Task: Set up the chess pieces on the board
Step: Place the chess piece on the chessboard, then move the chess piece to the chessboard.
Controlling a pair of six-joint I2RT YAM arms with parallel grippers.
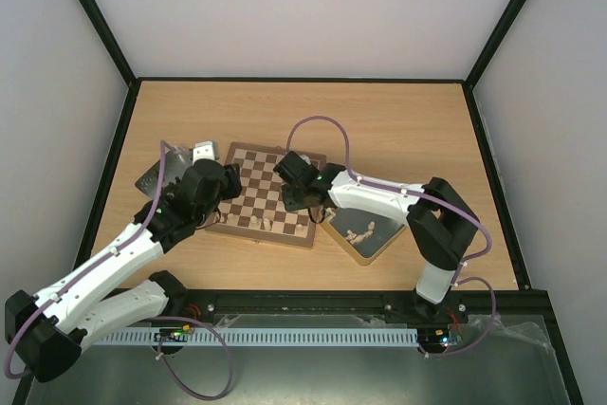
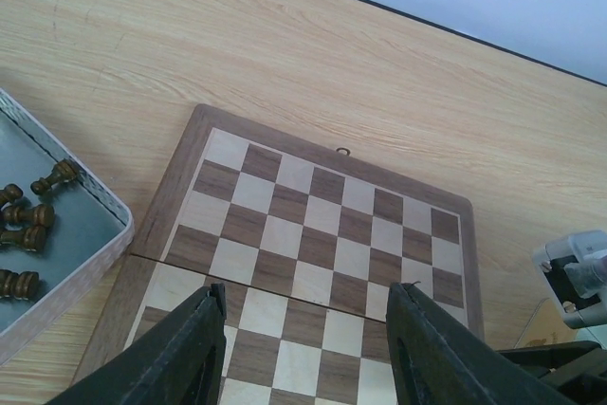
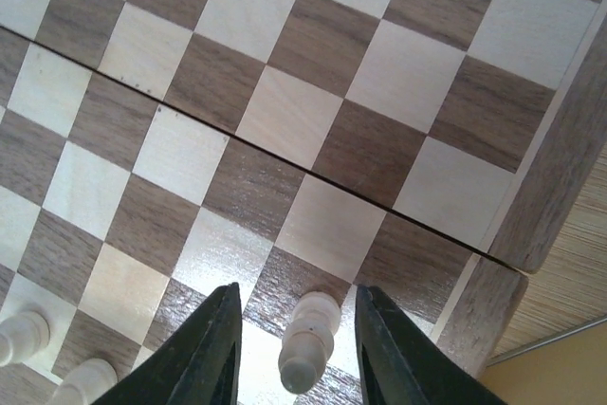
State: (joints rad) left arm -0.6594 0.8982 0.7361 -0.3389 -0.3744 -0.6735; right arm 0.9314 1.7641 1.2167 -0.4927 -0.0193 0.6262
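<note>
The board lies in the middle of the table. My right gripper is open near the middle of the board's right edge. A pale chess piece stands upright on a square between its fingers, with a gap on each side. Two more pale pieces stand to its left in a row nearer the board's front edge. My left gripper is open above the left part of the board, with nothing between its fingers. In the top view a few pale pieces stand along the board's near edge.
A grey metal tray with several dark brown pieces lies left of the board. A gold square tin holding pale pieces sits to the board's right, under the right arm. Black frame rails border the table.
</note>
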